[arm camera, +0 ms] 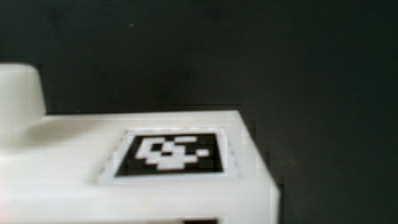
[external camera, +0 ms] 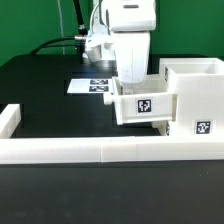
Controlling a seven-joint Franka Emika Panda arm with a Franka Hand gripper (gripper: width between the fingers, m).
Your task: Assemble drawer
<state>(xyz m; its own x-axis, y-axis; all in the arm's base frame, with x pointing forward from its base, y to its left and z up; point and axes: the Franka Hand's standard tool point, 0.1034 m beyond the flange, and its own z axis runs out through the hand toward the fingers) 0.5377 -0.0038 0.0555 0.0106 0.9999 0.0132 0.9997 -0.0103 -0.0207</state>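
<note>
The drawer's tall white housing [external camera: 197, 100] stands at the exterior view's right, with a tag low on its front. One white open-topped tray [external camera: 146, 106], tag on its front face, sticks out of the housing's left side and sits above the table. My gripper [external camera: 126, 82] reaches down from above onto the tray's left end and appears shut on its wall; the fingertips are hidden. The wrist view shows the tray's white surface and tag [arm camera: 173, 155] very close, with another white part [arm camera: 18, 95] beside it. I cannot make out a second tray.
A long low white border wall [external camera: 100, 150] runs across the front and turns back at the exterior view's left [external camera: 10, 118]. The marker board [external camera: 92, 86] lies on the black table behind the gripper. Cables hang behind the arm.
</note>
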